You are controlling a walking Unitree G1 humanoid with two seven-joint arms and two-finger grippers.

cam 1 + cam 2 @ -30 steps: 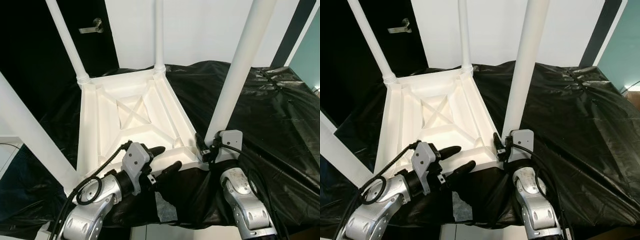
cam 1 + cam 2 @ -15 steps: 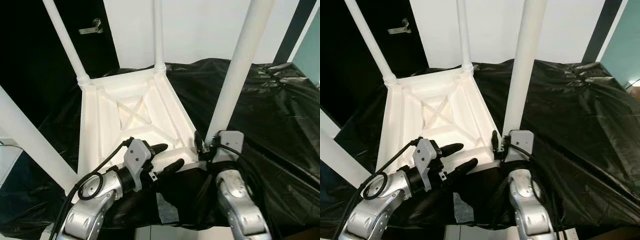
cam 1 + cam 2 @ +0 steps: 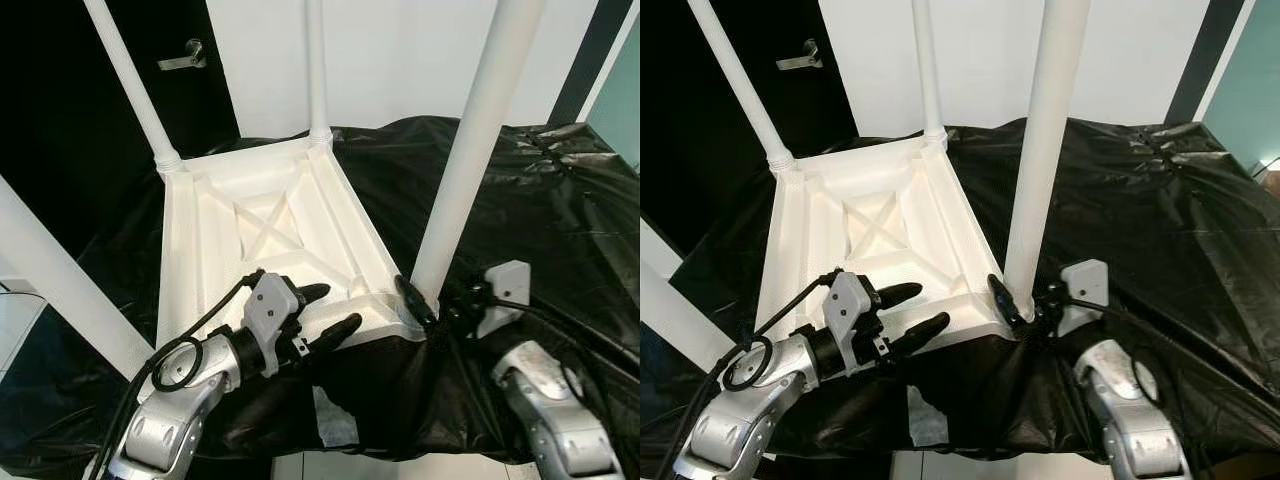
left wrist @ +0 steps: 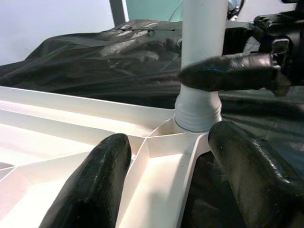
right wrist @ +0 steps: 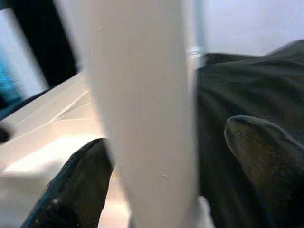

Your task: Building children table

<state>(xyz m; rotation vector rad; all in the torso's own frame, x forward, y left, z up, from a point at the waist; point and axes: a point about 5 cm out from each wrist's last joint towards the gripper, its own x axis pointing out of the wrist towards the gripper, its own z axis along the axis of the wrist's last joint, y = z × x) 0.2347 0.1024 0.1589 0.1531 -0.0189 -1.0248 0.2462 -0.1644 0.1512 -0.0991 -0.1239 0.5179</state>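
A white children's table [image 3: 178, 262] lies upside down on a black sheet, with its legs pointing up. My left gripper [image 3: 335, 307] is open at the table's near edge. One finger [image 4: 95, 185] rests over the ribbed underside and the other finger [image 4: 247, 171] is just outside the rim. My right gripper [image 5: 166, 142] is open around the base of the near right leg [image 3: 470, 150]. One finger [image 5: 80, 185] sits against the leg, and the other finger [image 5: 261, 156] stands a little apart from it. The left wrist view shows a right-gripper finger [image 4: 228, 71] lying across the leg just above its threaded collar [image 4: 198, 111].
Black plastic sheet [image 3: 540, 200] covers the work surface, with a pale patch [image 3: 335, 425] at its front edge. Three more legs rise at the far left [image 3: 135, 90], far middle [image 3: 317, 70] and near left [image 3: 60, 270]. A dark door with a handle [image 3: 185, 55] stands behind.
My right wrist has swung out to the right of the near right leg, while its fingers stay at the leg's base. The left gripper has hardly moved.
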